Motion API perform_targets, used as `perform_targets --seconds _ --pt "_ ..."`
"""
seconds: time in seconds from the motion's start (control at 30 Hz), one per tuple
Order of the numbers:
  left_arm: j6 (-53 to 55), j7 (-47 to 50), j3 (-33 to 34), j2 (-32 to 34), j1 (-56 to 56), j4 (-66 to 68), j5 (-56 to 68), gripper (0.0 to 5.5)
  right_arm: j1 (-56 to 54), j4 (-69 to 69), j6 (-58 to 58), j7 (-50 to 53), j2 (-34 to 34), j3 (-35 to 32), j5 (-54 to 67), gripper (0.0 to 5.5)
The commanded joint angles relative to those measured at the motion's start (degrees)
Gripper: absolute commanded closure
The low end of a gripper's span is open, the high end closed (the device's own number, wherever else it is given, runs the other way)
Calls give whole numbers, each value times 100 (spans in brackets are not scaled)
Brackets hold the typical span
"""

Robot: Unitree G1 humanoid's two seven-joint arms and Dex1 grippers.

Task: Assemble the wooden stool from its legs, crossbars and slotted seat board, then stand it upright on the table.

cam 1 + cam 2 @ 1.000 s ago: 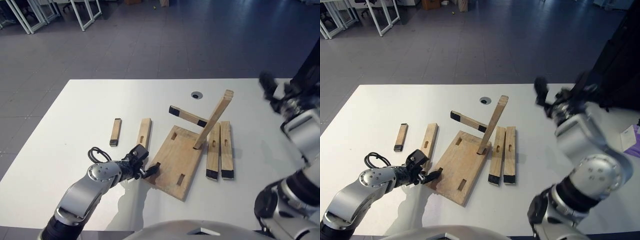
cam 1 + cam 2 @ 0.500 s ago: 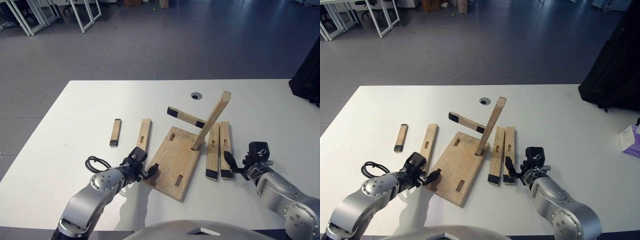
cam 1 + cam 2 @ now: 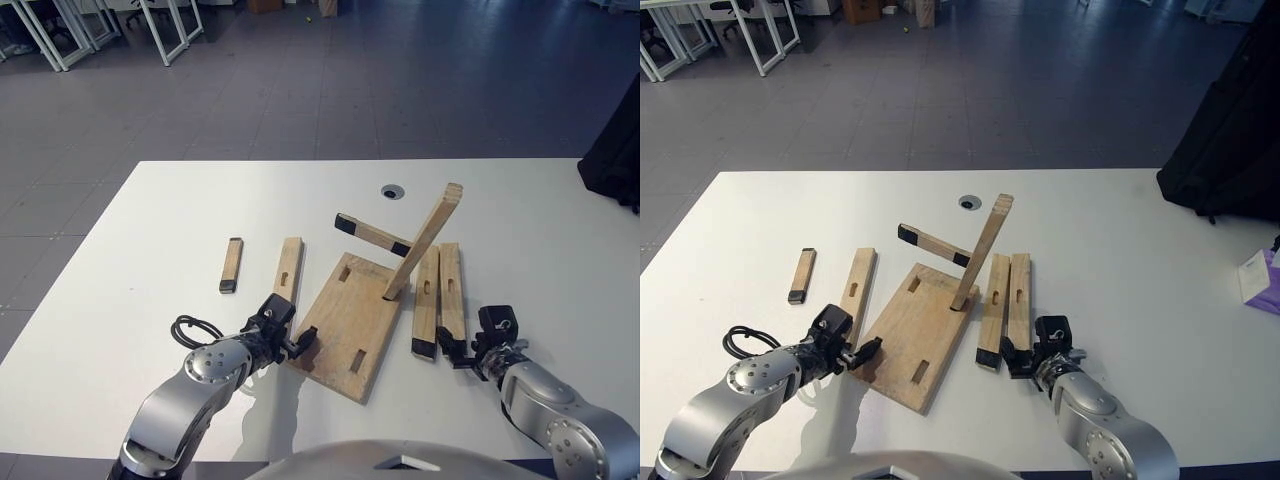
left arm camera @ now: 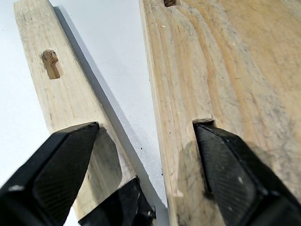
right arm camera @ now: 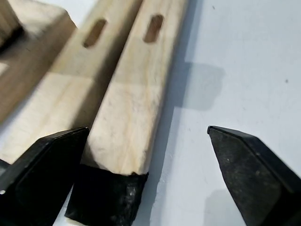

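We log the seat board (image 3: 350,325) lying flat on the table (image 3: 150,230). An upright leg (image 3: 425,240) stands tilted in its far right slot, with a black-tipped crossbar (image 3: 373,234) beside that leg, past the board's far edge. Just right of the board lie the inner leg (image 3: 428,300) and the outer leg (image 3: 453,295). To its left lie a third leg (image 3: 288,268) and a short crossbar (image 3: 231,264). The left gripper (image 3: 290,328) is at the board's near left corner, fingers spread, gripping nothing. The right gripper (image 3: 1025,358) is released, its fingers straddling the outer leg's black end
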State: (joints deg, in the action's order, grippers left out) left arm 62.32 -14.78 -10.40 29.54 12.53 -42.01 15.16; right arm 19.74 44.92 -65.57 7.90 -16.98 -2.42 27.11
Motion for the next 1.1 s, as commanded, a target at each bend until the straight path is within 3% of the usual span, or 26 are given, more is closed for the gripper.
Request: perform_targets --seconds 0.03,0.23,0.47,0.7,0.93,1.03,1.1 --pt "603 -4 -102 143 216 413 -13 171 274 -313 80 -124 -302 42 -410 84" --pt "585 14 -117 107 220 417 9 171 346 -502 320 -377 -248 113 -605 84" --pt "699 -92 129 -42 -105 432 205 171 256 -866 401 -676 -15 106 -534 205" --pt "969 -242 414 -31 -417 320 472 171 422 -1074 756 -867 -264 447 -958 346" --pt "910 -309 1623 -831 -1031 197 1148 171 350 -1308 907 -1003 -192 208 -1061 346" --pt "962 -424 2179 -639 -1258 241 1360 171 278 -1351 920 -1043 -160 83 -1080 346" --pt "773 -621 2109 83 -973 289 1126 171 207 -1334 922 -1047 -121 -34 -1060 346"
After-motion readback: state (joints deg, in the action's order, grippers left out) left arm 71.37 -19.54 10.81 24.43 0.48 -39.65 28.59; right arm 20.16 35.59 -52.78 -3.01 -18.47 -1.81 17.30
